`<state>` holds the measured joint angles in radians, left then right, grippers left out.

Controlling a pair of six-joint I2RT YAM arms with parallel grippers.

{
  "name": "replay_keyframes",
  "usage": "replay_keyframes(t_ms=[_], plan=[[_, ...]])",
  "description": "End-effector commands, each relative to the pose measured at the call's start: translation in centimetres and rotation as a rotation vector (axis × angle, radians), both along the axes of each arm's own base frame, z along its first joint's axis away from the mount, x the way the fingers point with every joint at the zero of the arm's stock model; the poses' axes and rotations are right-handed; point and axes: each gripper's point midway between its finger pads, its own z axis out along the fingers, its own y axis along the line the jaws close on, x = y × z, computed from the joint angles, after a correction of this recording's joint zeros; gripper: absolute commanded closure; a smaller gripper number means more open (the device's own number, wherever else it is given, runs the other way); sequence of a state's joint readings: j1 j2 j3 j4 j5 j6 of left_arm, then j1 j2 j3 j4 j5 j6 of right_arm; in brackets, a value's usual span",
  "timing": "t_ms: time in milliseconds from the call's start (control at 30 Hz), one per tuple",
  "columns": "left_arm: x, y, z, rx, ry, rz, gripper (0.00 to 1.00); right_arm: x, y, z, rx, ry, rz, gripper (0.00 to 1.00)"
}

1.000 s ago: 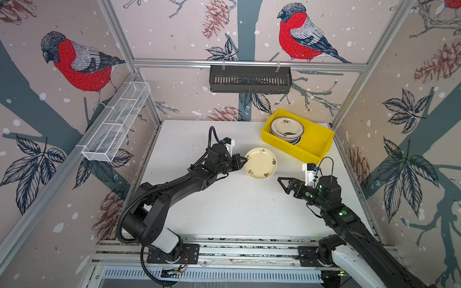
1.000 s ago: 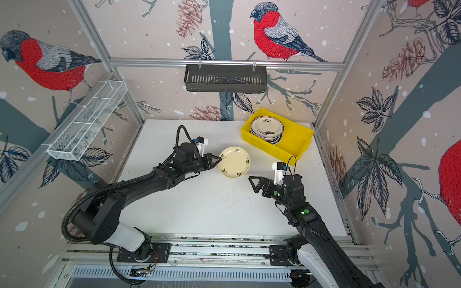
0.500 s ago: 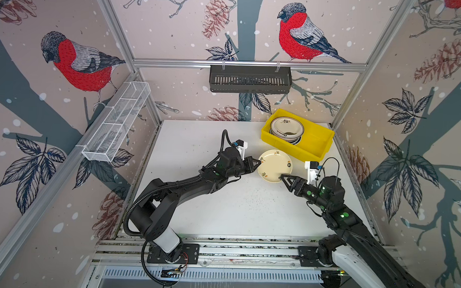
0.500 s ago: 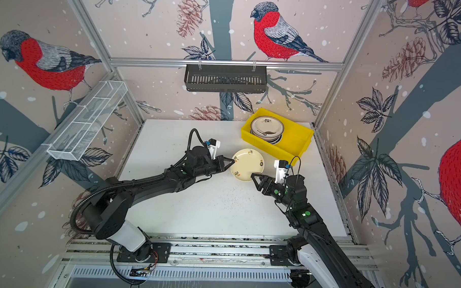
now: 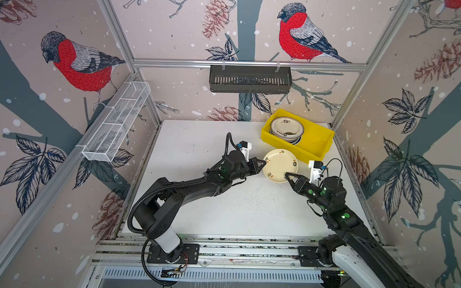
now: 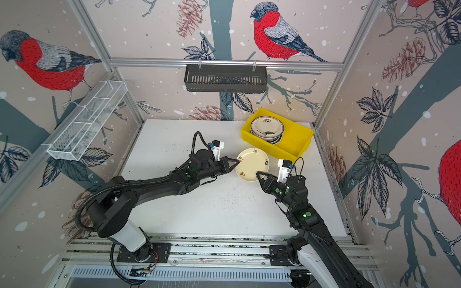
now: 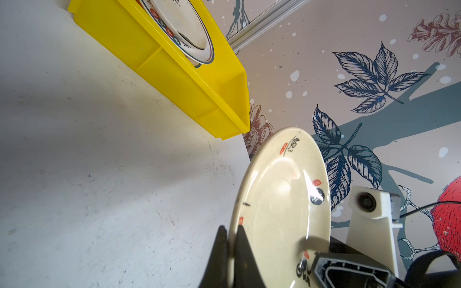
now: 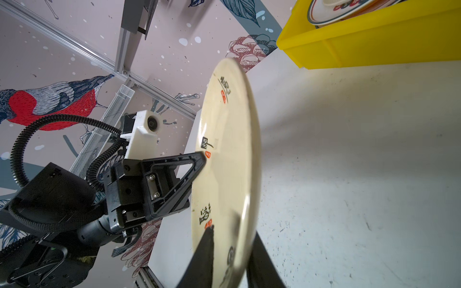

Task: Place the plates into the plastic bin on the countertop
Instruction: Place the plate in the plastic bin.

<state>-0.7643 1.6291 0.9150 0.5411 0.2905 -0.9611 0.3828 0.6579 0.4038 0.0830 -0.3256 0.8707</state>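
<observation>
Just beside the plastic bin (image 5: pixel 316 138), cream plate (image 5: pixel 280 164) aloft: left pincer (image 5: pixel 264 163) clamped on its rim; right pincer (image 5: pixel 286 175), lately wide, now narrowed astride the opposite rim, grip unconfirmed. Handover begins.

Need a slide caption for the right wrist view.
Handover: left gripper pinching one rim of the cream plate, right gripper straddling the opposite rim; yellow bin beyond.

One cream plate (image 5: pixel 280 165), one yellow bin (image 5: pixel 308 150), one plate stack (image 5: pixel 286 126), two baskets (image 5: pixel 250 79) (image 5: pixel 116 122)
</observation>
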Motion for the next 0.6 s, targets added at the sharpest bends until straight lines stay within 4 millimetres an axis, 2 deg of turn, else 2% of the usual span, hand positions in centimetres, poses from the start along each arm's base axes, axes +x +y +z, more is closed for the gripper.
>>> replay_keyframes(t_ms=[0, 233, 367, 400, 533, 567], plan=[[0.01, -0.57, 1.51, -0.045, -0.039, -0.009, 1.00, 0.21, 0.15, 1.10, 0.023, -0.036, 0.000, 0.84], [-0.44, -0.93, 1.65, -0.023, -0.069, -0.012, 1.00, 0.36, -0.02, 0.81, 0.024, -0.026, -0.015, 0.89], [-0.51, -0.99, 1.66, -0.020, -0.076, -0.014, 1.00, 0.38, -0.12, 0.82, 0.025, -0.020, -0.022, 0.97], [-0.52, -0.98, 1.70, -0.020, -0.076, -0.013, 0.97, 0.39, -0.14, 0.81, 0.024, -0.019, -0.023, 0.97], [-0.42, -0.90, 1.61, -0.013, -0.079, -0.007, 0.53, 0.51, -0.36, 0.69, 0.022, -0.006, -0.040, 0.99], [-0.38, -0.90, 1.64, -0.011, -0.083, -0.006, 0.46, 0.56, -0.49, 0.59, 0.020, 0.001, -0.049, 0.99]])
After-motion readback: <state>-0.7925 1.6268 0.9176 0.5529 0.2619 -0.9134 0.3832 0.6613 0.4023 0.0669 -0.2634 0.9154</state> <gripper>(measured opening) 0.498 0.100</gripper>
